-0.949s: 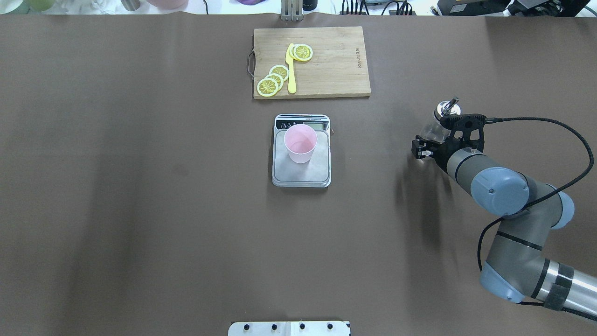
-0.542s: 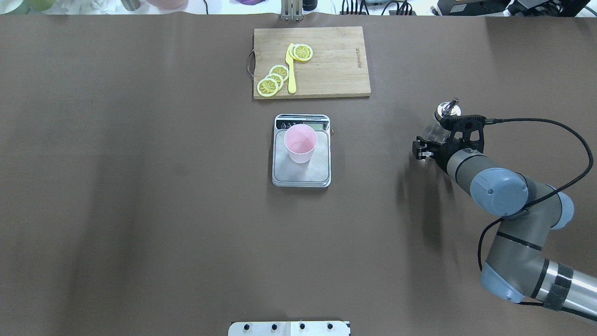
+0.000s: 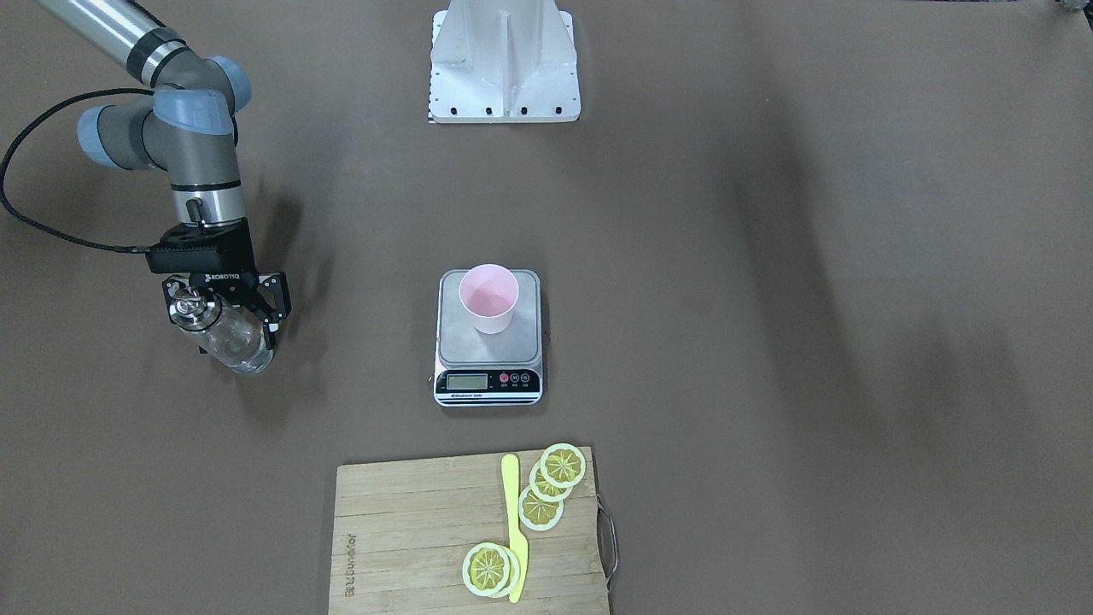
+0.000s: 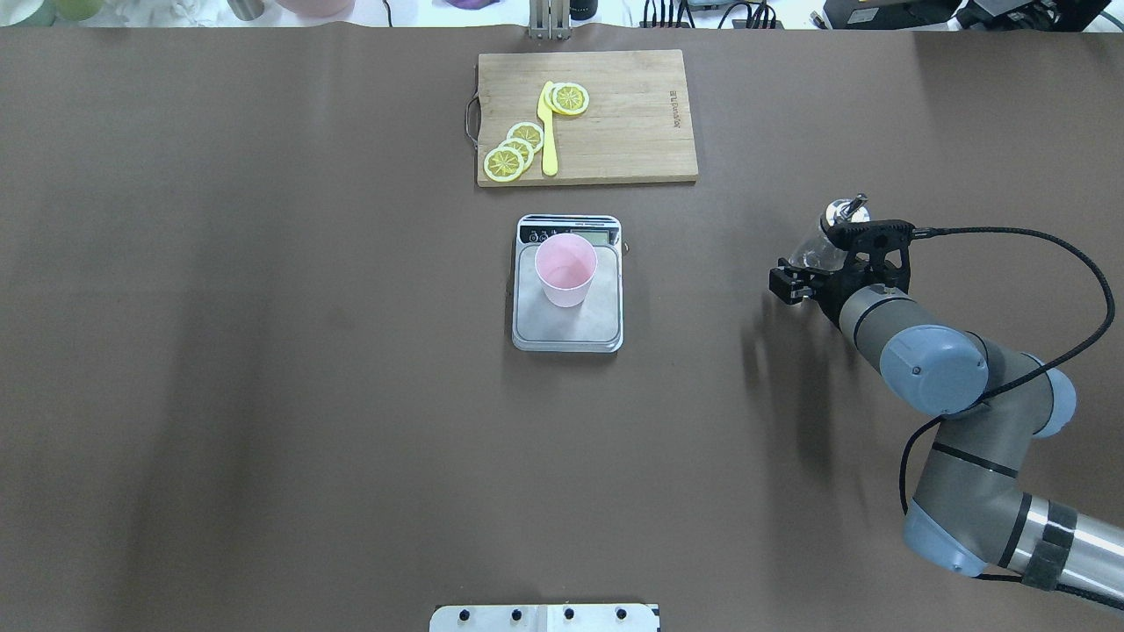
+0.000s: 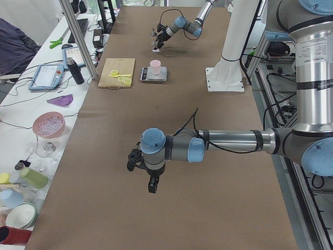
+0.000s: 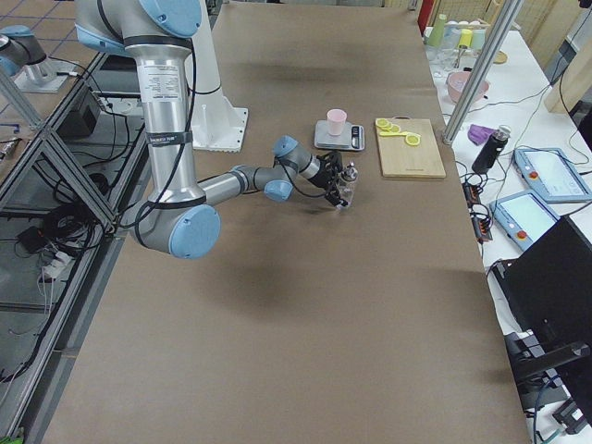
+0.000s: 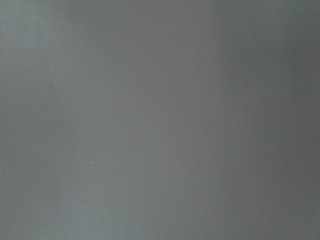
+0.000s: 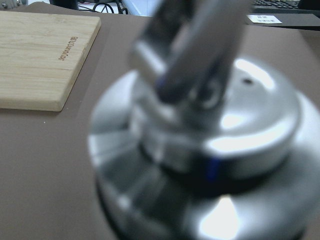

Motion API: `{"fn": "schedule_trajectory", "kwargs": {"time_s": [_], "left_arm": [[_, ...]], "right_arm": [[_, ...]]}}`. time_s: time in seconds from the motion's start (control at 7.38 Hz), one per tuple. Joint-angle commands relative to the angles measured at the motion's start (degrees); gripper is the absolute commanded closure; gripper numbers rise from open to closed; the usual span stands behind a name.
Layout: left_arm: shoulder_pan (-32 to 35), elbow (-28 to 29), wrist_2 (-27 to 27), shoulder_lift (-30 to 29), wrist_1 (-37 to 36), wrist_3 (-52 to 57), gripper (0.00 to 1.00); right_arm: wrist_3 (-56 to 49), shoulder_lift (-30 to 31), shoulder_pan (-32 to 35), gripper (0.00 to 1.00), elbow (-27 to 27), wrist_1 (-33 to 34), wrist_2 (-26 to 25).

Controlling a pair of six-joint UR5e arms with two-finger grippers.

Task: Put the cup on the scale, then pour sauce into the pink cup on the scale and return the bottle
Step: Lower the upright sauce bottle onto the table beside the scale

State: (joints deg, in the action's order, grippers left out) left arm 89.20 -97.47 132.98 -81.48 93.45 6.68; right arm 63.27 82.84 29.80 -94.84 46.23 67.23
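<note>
Right gripper [image 3: 224, 318] opening around the bottle [image 3: 230, 342], standing upright on the table, well to one side of the scale [image 3: 489, 342]. Cup [image 3: 488, 299] upright on the scale platform. Left gripper [image 5: 141, 172] far off down the table; opening cannot be told.

Even, diffuse overhead light falls on the matte brown table covering [image 4: 263, 351], leaving broad soft vertical bands of shade and a faint shadow beside the small clear glass bottle with shiny metal pourer cap [image 3: 224, 335]. In the right wrist view that cap [image 8: 210, 145] fills the frame, badly blurred, with white glare spots. The left wrist view is flat grey and featureless.
</note>
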Motion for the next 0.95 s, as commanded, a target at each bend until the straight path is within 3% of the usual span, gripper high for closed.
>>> {"fn": "schedule_trajectory", "kwargs": {"time_s": [0.0, 0.54, 0.81], "left_arm": [[0.01, 0.00, 0.00, 0.01, -0.02, 0.00, 0.01], [0.01, 0.00, 0.00, 0.10, -0.02, 0.00, 0.01], [0.01, -0.09, 0.00, 0.10, -0.02, 0.00, 0.01]], "right_arm": [[0.01, 0.04, -0.09, 0.00, -0.17, 0.00, -0.35], [0.09, 1.52, -0.70, 0.00, -2.80, 0.00, -0.26], [0.71, 8.35, -2.54, 0.00, -10.06, 0.00, -0.09]]}}
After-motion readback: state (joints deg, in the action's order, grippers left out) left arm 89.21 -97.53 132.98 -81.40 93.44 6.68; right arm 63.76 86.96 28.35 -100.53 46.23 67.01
